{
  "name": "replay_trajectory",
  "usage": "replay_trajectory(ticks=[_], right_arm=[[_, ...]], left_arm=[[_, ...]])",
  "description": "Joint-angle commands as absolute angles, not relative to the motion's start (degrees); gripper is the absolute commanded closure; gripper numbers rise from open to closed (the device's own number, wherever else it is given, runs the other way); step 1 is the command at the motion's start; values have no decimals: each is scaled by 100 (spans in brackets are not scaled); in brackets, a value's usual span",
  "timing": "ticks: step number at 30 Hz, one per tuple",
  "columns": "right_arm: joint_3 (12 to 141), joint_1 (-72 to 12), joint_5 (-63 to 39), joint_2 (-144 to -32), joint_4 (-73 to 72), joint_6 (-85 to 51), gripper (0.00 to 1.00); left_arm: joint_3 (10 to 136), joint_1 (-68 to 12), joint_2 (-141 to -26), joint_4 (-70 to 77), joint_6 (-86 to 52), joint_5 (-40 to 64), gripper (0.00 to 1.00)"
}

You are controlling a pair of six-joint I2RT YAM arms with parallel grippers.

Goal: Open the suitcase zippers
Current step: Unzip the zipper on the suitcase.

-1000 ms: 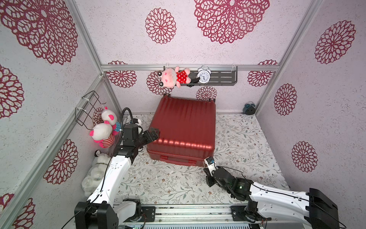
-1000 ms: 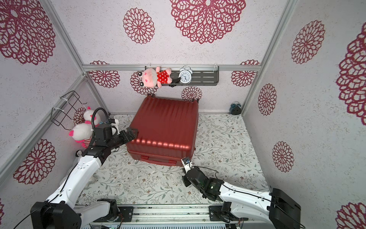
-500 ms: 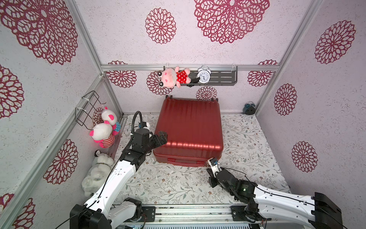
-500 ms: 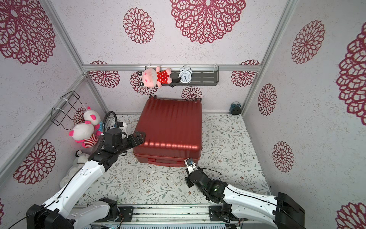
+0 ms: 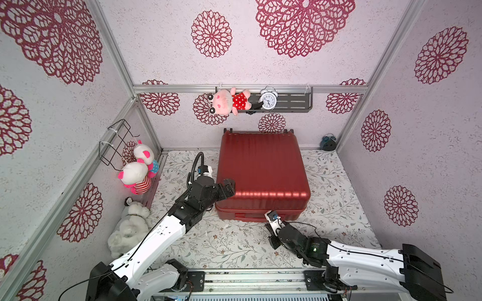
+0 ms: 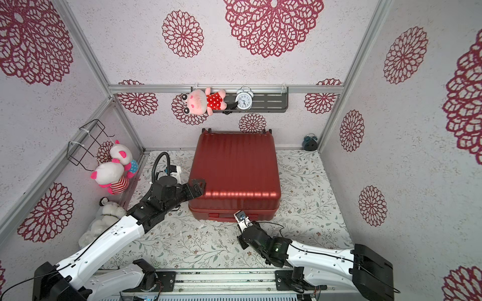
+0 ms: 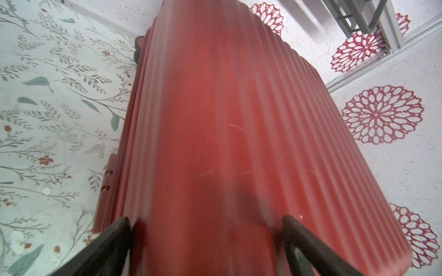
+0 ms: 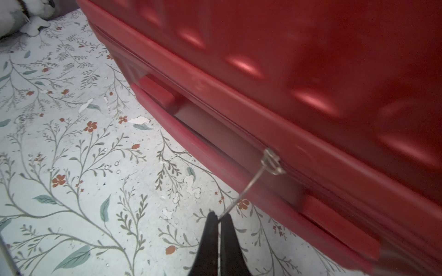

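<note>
Suitcase (image 5: 263,169) flat on the table (image 5: 234,245), near the far wall, left gripper (image 5: 228,187) at its near left corner, right gripper (image 8: 218,218) at the zipper pull (image 8: 248,188) on its near side. On the wall shelf (image 5: 294,104) behind it, plush pig (image 5: 227,103) left of alarm clock (image 5: 268,100). By the left wall, two plush toys (image 5: 138,169) above a plush dog (image 5: 130,226).

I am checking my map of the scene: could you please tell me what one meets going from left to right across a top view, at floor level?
pink-eared plush toys → left gripper, at the suitcase's left edge → suitcase → small blue alarm clock
</note>
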State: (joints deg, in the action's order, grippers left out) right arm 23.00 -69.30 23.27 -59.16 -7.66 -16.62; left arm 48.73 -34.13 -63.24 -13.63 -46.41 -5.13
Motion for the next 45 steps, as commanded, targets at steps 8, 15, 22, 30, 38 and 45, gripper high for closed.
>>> replay_trajectory(ticks=[8,15,22,30,38,45], right_arm=[[2654,-7322,1802,-6367,-1197,-1303,100],[2780,-7297,3207,-5796,228,-2440,78],[2707,-6467,2996,-3960,1298,-2902,52],[2974,-4332,844,-4152,984,-2209,51],[3186,-3772,414,-4766,657,-1715,53],[2027,-3648,194,-3446,415,-1969,45]], left_arm=[[4806,-4707,-6689,-1012,-4809,405,0],[4816,-4760,-6284,-1499,-4635,-269,0],[4825,-4711,-6074,-1787,-4545,-553,1],[4842,-4591,-6180,-1764,-4535,-612,2],[4848,-4579,-6126,-1818,-4544,-550,2],[4645,-4579,-5903,-1807,-4544,-654,2]])
